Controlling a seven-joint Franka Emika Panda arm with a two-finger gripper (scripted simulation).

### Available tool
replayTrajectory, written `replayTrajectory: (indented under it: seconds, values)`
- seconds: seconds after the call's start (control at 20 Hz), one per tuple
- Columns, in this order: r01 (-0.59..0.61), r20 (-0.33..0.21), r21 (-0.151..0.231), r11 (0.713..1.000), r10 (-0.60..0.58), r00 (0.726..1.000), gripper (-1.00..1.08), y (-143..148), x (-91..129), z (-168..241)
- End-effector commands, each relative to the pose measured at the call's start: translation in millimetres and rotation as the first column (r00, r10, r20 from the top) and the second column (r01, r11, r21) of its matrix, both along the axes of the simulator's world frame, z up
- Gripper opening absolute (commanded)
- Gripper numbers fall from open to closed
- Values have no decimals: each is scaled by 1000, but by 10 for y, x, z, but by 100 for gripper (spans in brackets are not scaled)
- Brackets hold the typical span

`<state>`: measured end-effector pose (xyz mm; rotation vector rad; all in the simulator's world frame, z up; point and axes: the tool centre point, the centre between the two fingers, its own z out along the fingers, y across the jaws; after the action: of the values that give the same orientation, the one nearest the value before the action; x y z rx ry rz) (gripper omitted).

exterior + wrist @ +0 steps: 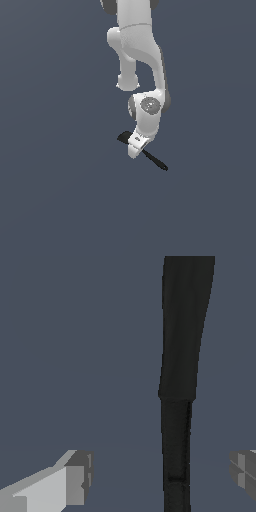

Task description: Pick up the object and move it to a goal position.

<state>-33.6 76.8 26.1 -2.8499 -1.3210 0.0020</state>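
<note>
One black stick [156, 161] lies flat on the grey worktop [55, 190], right under my gripper [135, 148]. My fingers [75, 476] are spread wide on either side of it, not touching; the stick [177, 406] runs between them.

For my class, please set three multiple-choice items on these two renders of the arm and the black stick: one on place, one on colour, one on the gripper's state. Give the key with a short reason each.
1. Where does the black stick lie relative to the gripper?
A. Under it, passing between the fingers
B. Far off at the exterior view's left
C. On top of the arm

2. What colour is the stick?
A. Red
B. Black
C. White

3. How do the gripper's fingers stand?
A. Shut on the stick
B. Spread, with clear gaps to the stick
C. Out of sight

Key: 1 A, the wrist view shows the stick running between the fingers. 2 B, it is dark in both views. 3 B, floor shows on both sides of the stick.
</note>
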Motion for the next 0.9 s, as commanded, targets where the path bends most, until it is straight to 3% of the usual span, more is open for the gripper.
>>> replayTrajectory:
  seconds: [0.0, 0.15, 0.2, 0.85]
  values:
    - [0, 1, 0, 1000, 0, 1000, 100, -1, 6, -68]
    - [0, 1, 0, 1000, 0, 1000, 100, -1, 11, -92]
    - [0, 1, 0, 1000, 0, 1000, -100, -1, 11, -92]
    - [0, 2, 0, 1000, 0, 1000, -100, -32, 17, -61]
